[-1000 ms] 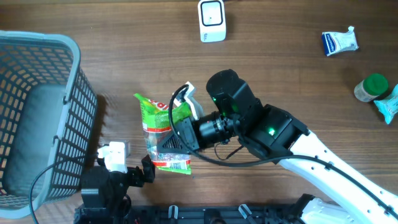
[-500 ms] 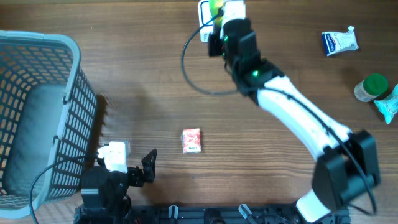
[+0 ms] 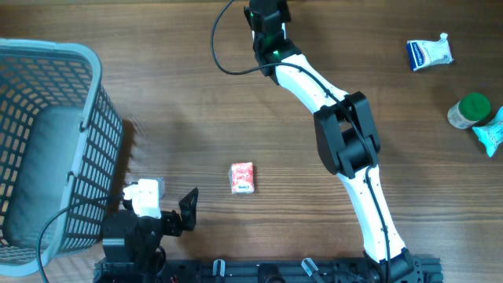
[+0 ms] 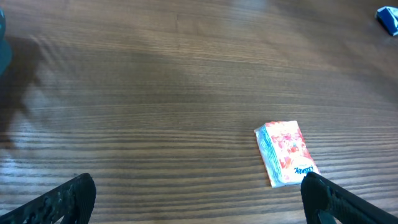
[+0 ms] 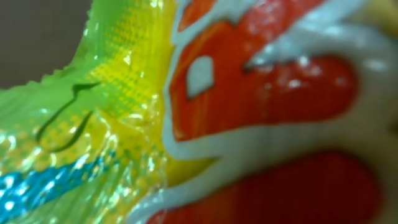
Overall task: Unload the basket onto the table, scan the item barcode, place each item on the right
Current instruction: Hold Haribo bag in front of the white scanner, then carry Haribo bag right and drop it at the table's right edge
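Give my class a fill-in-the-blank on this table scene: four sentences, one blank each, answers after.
The small red packet lies flat on the ____ table.
The grey plastic basket stands at the overhead view's ____ edge.
The left gripper has its jaws ____.
The right gripper is ____ on the glossy green, yellow and red bag.
Answers: wooden; left; open; shut.

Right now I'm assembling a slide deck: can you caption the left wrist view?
Open left claw low over the wooden table, a small red-and-white packet lying flat near one finger.
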Controlling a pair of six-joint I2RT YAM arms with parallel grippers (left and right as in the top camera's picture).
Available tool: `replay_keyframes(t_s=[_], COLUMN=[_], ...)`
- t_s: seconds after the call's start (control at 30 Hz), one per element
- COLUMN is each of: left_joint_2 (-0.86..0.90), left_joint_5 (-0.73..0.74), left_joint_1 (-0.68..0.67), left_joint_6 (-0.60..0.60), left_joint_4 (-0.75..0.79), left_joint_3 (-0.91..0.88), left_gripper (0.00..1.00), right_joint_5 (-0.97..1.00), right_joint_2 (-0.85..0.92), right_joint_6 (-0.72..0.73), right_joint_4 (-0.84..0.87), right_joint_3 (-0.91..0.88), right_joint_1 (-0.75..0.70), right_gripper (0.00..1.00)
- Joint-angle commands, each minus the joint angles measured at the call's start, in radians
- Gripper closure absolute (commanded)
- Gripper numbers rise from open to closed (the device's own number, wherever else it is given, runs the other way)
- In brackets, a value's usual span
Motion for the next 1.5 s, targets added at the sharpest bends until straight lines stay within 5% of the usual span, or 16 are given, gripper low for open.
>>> replay_keyframes(t_s=[0.0,0.27,0.4,0.67,0.77,0.87,0.97,1.13,1.17,1.27,1.3,1.4,1.47], left_joint_2=[-0.007,-0.007,-0.007,-0.007,-0.007,-0.007,-0.007,-0.007,-0.007,-0.007,-0.007,-0.007,-0.008], left_joint_5=[0.015,0.015,0.015,0.015,0.015,0.015,0.015,0.015,0.015,0.015,0.015,0.015,0.015], left_joint_1=[0.002,0.002,0.002,0.002,0.002,0.002,0.002,0.002,0.002,0.002,0.002,0.002,0.002], left_joint_6=[0.019,0.019,0.019,0.019,0.019,0.019,0.019,0.019,0.019,0.019,0.019,0.019,0.019], left_joint_4=[0.003,0.002,0.003,0.002,0.002,0.002,0.003,0.003,0.003,0.003,0.002,0.002,0.002], left_joint_3=[0.0,0.0,0.0,0.0,0.0,0.0,0.0,0.0,0.0,0.0,0.0,0.0,0.0], left_gripper=[0.0,0.0,0.0,0.0,0.0,0.0,0.0,0.0,0.0,0.0,0.0,0.0,0.0], right_joint_5=[0.108,0.276,0.399,0.939,0.962,0.766,0.464,-0.049,-0.161,-0.197,-0.198,-0.22,-0.428], right_joint_2=[0.06,0.114,-0.027,-0.2,-0.2,-0.2,-0.195,-0.195,-0.195,-0.2,-0.207,-0.314,-0.429], right_joint_6=[-0.246,-0.468,-0.504,-0.356,-0.126,0.22,0.462,0.526,0.526,0.515,0.515,0.549,0.637], right_joint_4=[0.091,0.25,0.207,-0.06,-0.29,-0.711,-0.958,-1.061,-1.065,-1.07,-1.07,-1.067,-1.065], right_joint_3=[0.044,0.045,0.045,0.032,0.018,-0.017,-0.037,-0.037,-0.036,-0.03,-0.022,0.042,0.044], right_joint_1=[0.039,0.075,0.075,-0.248,-0.378,-0.518,-0.693,-0.9,-0.937,-0.962,-0.962,-0.936,-0.903], right_gripper=[0.95,0.96,0.96,0.96,0.96,0.96,0.96,0.96,0.87,0.16,0.01,0.0,0.0])
